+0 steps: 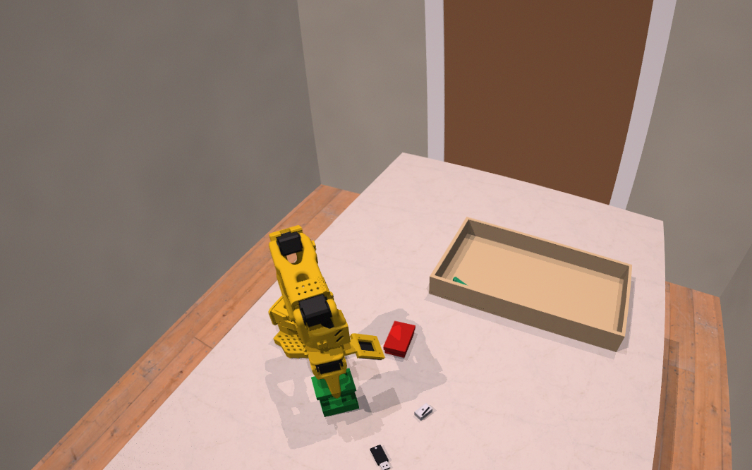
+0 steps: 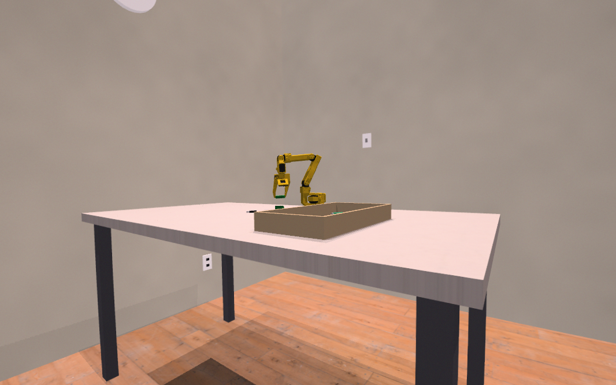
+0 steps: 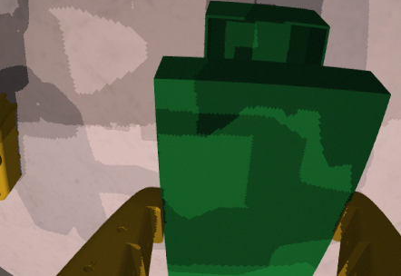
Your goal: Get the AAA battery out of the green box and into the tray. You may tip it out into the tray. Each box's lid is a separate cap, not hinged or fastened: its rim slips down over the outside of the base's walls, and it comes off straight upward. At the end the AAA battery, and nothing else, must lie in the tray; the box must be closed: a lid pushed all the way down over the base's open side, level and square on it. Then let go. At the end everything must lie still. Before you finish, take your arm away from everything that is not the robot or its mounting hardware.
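Observation:
My gripper [image 1: 335,390] [image 2: 279,195] [image 3: 250,224] is shut on the green lid [image 1: 321,388] [image 2: 279,197] [image 3: 213,170], its fingers on two opposite sides. The lid hangs in the air, roughly level, above the open green base [image 1: 341,407] [image 2: 279,207] [image 3: 268,12], with a gap between them. The base stands on the table; the part of its inside that shows in the wrist view holds nothing, and the lid hides the rest. A small green thing [image 1: 458,281], likely the AAA battery, lies in the tray [image 1: 530,316] [image 2: 288,225] near its left corner, partly hidden by the near wall.
A closed red box [image 1: 399,336] stands right of the gripper. A small white and black object [image 1: 423,411] lies right of the green base, and a black USB stick [image 1: 378,454] [image 2: 252,211] lies nearer the front in the top view.

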Available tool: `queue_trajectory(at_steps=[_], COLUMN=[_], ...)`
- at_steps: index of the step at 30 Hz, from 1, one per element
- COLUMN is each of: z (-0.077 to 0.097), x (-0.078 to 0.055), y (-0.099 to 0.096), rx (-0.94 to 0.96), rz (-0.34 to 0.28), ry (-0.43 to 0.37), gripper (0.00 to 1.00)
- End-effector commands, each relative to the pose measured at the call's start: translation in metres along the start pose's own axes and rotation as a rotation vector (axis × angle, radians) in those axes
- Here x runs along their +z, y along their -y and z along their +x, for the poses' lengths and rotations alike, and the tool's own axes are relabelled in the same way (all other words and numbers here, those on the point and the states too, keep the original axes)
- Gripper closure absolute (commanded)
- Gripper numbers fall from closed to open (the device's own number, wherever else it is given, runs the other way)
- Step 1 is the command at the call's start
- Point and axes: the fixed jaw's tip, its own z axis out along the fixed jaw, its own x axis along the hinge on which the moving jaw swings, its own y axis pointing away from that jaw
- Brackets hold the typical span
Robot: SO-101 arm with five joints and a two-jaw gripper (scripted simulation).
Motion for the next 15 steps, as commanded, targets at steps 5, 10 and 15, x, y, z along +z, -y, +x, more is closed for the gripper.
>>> queue_trajectory(at_steps=[5, 10, 15], z=[0.0001, 0.0000, 0.0000], x=[-0.0055, -0.0055, -0.0055], y=[0.0085, 0.0095, 0.0099], rx=[0.001, 0.001, 0.001], rz=[0.048, 0.048, 0.048], ry=[0.006, 0.006, 0.006], gripper=[0.78, 0.78, 0.78])
